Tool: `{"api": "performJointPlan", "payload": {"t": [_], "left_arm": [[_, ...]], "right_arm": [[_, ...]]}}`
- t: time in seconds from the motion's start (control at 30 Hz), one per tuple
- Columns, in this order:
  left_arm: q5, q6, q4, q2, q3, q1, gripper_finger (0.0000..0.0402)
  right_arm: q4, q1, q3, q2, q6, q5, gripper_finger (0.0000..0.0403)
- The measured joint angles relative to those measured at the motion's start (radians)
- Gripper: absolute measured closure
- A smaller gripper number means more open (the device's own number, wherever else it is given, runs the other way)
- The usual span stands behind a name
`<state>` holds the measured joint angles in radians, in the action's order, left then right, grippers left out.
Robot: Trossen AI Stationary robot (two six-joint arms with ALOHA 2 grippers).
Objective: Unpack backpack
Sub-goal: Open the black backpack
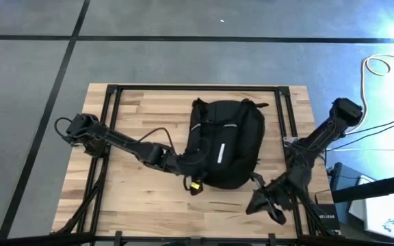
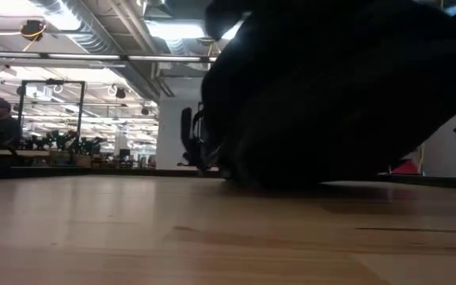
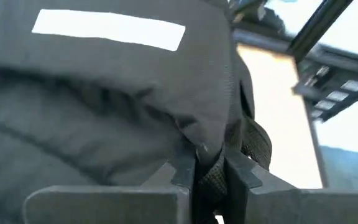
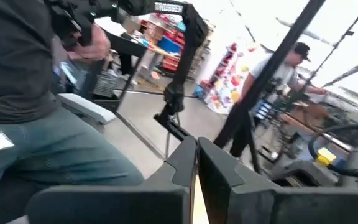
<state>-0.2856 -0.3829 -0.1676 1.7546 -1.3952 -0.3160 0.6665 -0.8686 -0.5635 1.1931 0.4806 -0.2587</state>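
Note:
The black backpack (image 1: 226,140) is in the middle of the wooden table (image 1: 135,198), its front with light-grey reflective stripes (image 3: 107,28) facing up. In the low view the backpack (image 2: 331,95) fills the middle and right as a dark mass tilted up on the wood. My left gripper (image 1: 187,165) reaches in from the table's left and is shut on the bag's near left edge. My right gripper (image 1: 262,203) hovers shut and empty by the table's near right corner, apart from the bag; in its wrist view the right gripper (image 4: 195,148) points out into the room. My left gripper pinches a bunched fold of black fabric (image 3: 211,174) at the backpack's near left edge between its two fingers. The fingers come slanting down from the table's left. The backpack is partly lifted, with only its lower part on the table; how many layers are pinched I cannot tell.
A black metal frame (image 1: 197,89) runs along the table's far edge and down both sides. A small yellow piece (image 1: 195,184) lies by the bag's near left edge. People (image 4: 36,93) stand in the room beyond the table. Bare wood shows at the near left.

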Motion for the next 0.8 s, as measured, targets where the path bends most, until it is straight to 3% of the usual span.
{"api": "performJointPlan", "payload": {"t": [0.13, 0.27, 0.47, 0.57, 0.8], "left_arm": [[0.007, 0.079, 0.113, 0.000, 0.000, 0.016, 0.0376], [0.010, 0.102, 0.202, 0.000, 0.000, 0.039, 0.0375], [0.020, 0.102, 0.340, -0.015, 0.000, 0.077, 0.0375], [0.024, 0.102, 0.369, -0.038, 0.000, 0.101, 0.0375], [0.043, -0.033, 0.441, -0.093, -0.001, 0.167, 0.0375]], "right_arm": [[-0.117, -0.071, -0.010, 0.001, 0.001, -0.198, 0.0403], [-0.119, -0.145, -0.015, 0.000, -0.002, -0.422, 0.0403], [-0.139, -0.238, -0.015, 0.000, -0.005, -0.647, 0.0403], [-0.138, -0.288, -0.015, 0.000, -0.003, -0.672, 0.0403], [-0.133, -0.323, -0.014, 0.001, -0.083, -0.621, 0.0402]]}}
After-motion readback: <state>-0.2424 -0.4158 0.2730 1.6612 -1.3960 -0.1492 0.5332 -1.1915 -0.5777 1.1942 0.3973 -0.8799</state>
